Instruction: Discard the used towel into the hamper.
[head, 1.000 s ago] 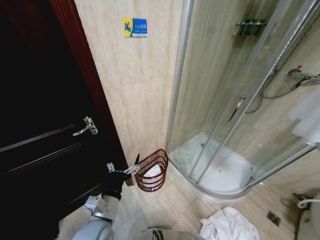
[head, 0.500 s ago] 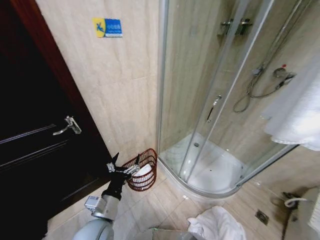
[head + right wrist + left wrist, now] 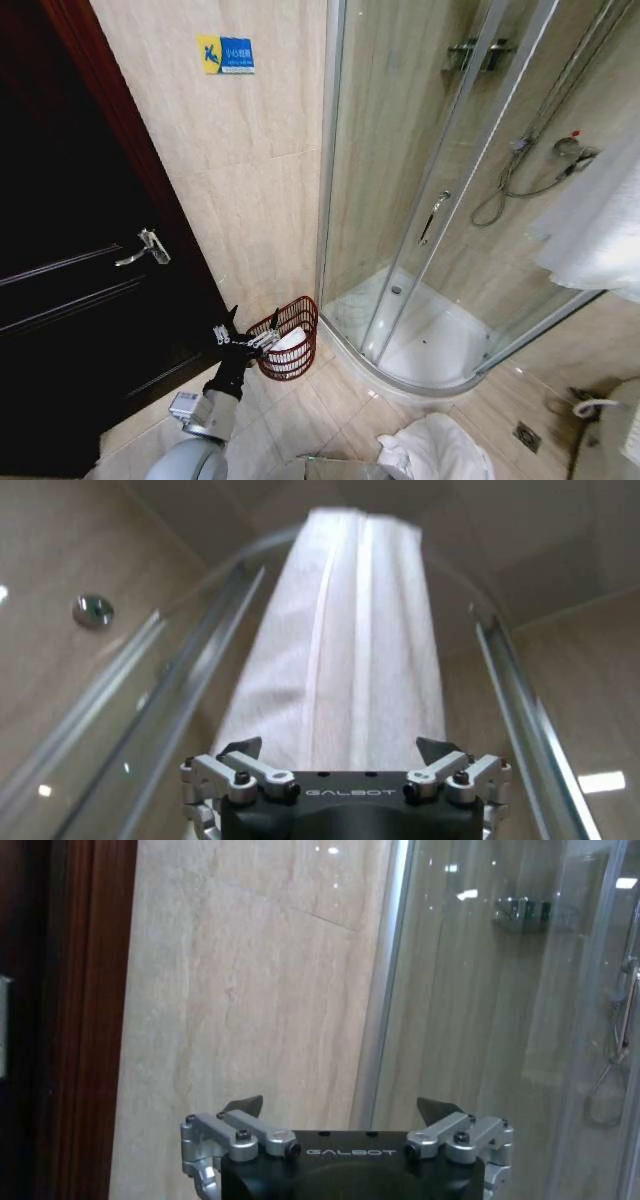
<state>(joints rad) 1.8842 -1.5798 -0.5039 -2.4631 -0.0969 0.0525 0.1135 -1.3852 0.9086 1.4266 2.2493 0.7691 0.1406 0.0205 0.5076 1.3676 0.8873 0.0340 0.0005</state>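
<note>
A: Where does the hamper (image 3: 288, 338) stand?

B: On the floor at the foot of the tiled wall, between the dark door (image 3: 80, 330) and the shower enclosure (image 3: 440, 250). Something white lies inside it already.

A: And the left pincer (image 3: 245, 338)?

B: Just beside the hamper's rim, at about nine o'clock from it in the head view. Its fingers are spread apart and hold nothing, as the left wrist view confirms (image 3: 340, 1108).

A: The right pincer (image 3: 340, 748)?

B: Also open and empty, facing a hanging white towel (image 3: 345, 645).

A: Any other towel?

B: A crumpled white one on the floor (image 3: 430, 448), at roughly four o'clock from the hamper and well apart from it. I judge the right arm to be the nearer one.
</note>
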